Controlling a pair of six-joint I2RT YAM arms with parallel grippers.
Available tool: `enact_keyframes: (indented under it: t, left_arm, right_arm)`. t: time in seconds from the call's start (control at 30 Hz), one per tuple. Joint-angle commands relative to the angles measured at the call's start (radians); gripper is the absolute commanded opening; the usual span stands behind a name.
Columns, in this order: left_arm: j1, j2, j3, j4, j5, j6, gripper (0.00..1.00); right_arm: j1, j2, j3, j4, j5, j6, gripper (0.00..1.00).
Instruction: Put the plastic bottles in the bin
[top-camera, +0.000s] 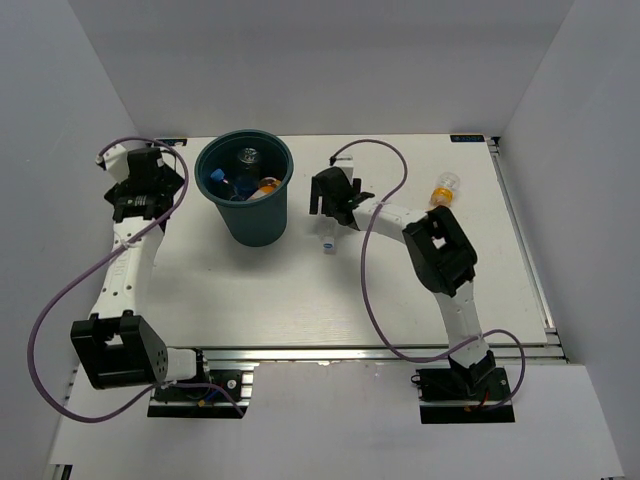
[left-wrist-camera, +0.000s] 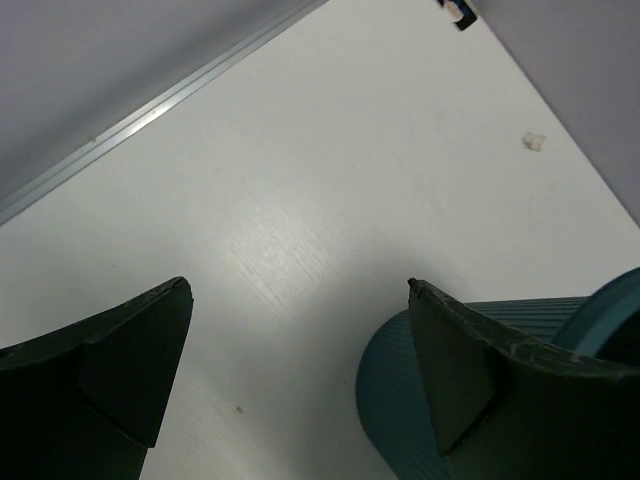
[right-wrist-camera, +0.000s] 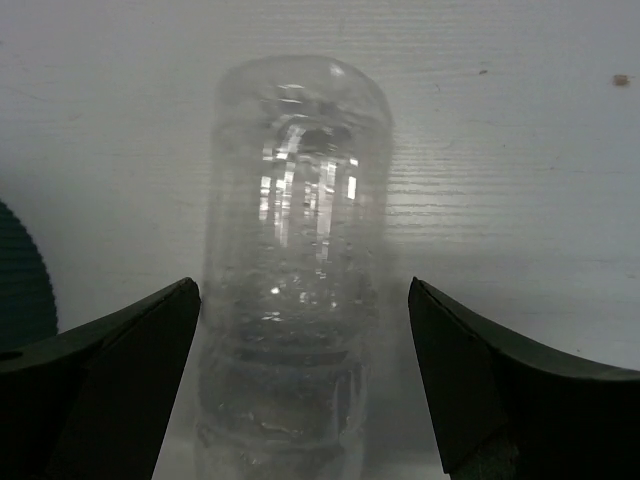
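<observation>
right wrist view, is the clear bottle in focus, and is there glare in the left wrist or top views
Right wrist: the clear bottle looks soft and hazy, with bright white highlights on its upper body. Left wrist: a pale sheen lies on the table mid-frame, while the bin is sharp enough to show its ribs. Top external: even light, soft shadows, no strong glare.

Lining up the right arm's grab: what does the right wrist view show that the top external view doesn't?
Only the right wrist view: the right gripper is open, with a finger on either side of the clear bottle, not closed on it. Only the top external view: bottles already inside the bin, and the yellow-orange capped bottle out on the table. Both: the clear bottle and part of the bin's side.
</observation>
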Motion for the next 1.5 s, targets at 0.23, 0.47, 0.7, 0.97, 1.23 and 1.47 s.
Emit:
enact_keyframes:
  t: [0.23, 0.47, 0.7, 0.97, 1.23, 1.47]
  left_arm:
    - [0.001, -0.132, -0.123, 0.069, -0.063, -0.091, 0.98]
    - [-0.001, -0.141, -0.166, 0.09, -0.032, -0.105, 0.98]
    - [0.001, -0.129, -0.189, 0.101, -0.024, -0.103, 0.98]
    - [0.002, -0.141, -0.21, 0.128, 0.017, -0.091, 0.98]
    - [0.004, -0.15, -0.22, 0.142, 0.031, -0.088, 0.98]
    - [0.004, -0.146, -0.227, 0.151, 0.031, -0.079, 0.98]
  right_arm:
    - [-0.001, -0.012, 0.065, -0.062, 0.057, -0.032, 0.66]
    - [-0.003, -0.193, 0.114, 0.132, 0.03, -0.343, 0.51]
    - [0.0, -0.303, 0.211, 0.325, -0.106, -0.456, 0.48]
    - [0.04, -0.12, 0.473, 0.536, -0.599, -0.414, 0.52]
    - [0.115, 0.047, 0.549, 0.63, -0.723, -0.403, 0.6]
    - [0.122, 0.02, 0.431, 0.642, -0.838, -0.417, 0.83]
